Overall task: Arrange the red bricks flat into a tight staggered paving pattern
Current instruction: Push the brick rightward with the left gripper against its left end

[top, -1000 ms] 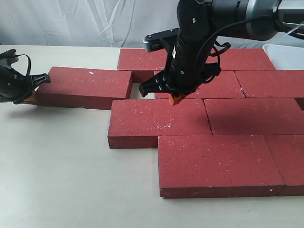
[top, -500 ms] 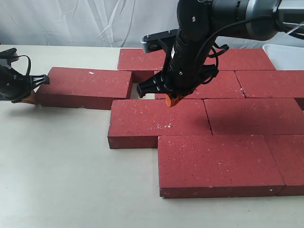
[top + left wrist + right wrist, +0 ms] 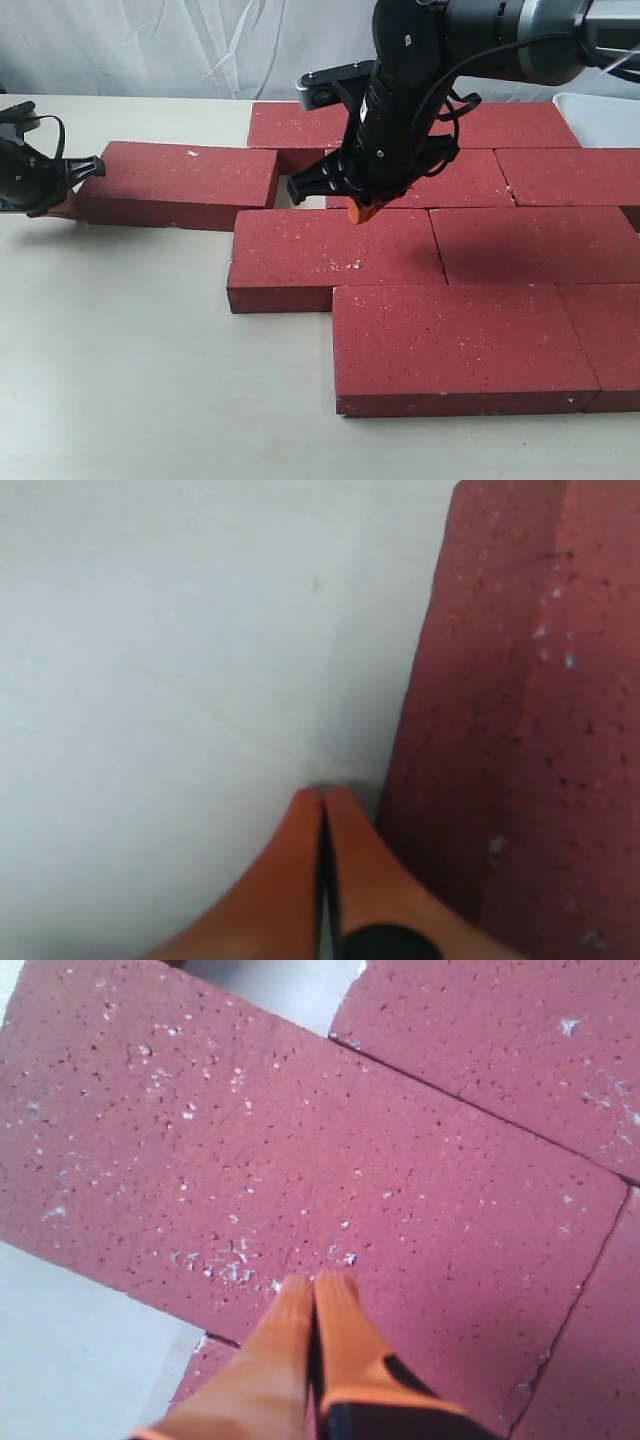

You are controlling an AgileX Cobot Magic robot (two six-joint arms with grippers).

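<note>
We reckon most red bricks [image 3: 450, 340] sit tightly staggered, one loose brick [image 3: 180, 178] apart; our left hand [image 3: 322, 800] and right hand [image 3: 368, 210] are pinched shut, empty.

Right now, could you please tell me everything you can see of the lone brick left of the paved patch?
The lone brick is a dark red rectangular slab, matte and gritty with white specks. It lies flat on the pale table, left of the other bricks, with a small gap at its right end. The shut left gripper sits at its left end; contact is unclear.
</note>
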